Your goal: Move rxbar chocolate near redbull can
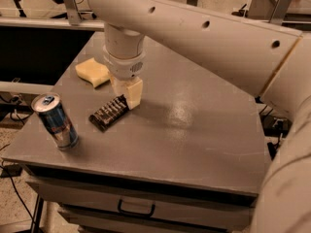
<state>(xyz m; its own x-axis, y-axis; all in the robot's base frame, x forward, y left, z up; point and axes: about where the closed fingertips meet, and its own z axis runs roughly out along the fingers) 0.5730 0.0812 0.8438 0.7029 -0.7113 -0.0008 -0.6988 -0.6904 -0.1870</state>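
The tool (127, 100) hangs from a thick white arm (194, 28) that sweeps in from 2 o'clock, and it stands low over the grey worktop (204, 135), a little toward 10 o'clock from the worktop's middle. Its pale fingers point straight down and are drawn in on the 1 o'clock end of the rxbar chocolate (109, 113). The black bar with its white stripes runs out from the fingers toward 7 o'clock, lying low and close to flat; whether its free end touches the surface cannot be told. The redbull can (54, 121) stands upright near the worktop's 8 o'clock corner, at about 8 o'clock from the bar, near it but apart, with bare surface between the two. A pale yellow sponge (92, 72) lies at 11 o'clock from the bar, just beside the tool's wrist and close to the worktop's 9 o'clock edge. Below the front edge, at 6 o'clock, a drawer with a dark handle (136, 210) shows.
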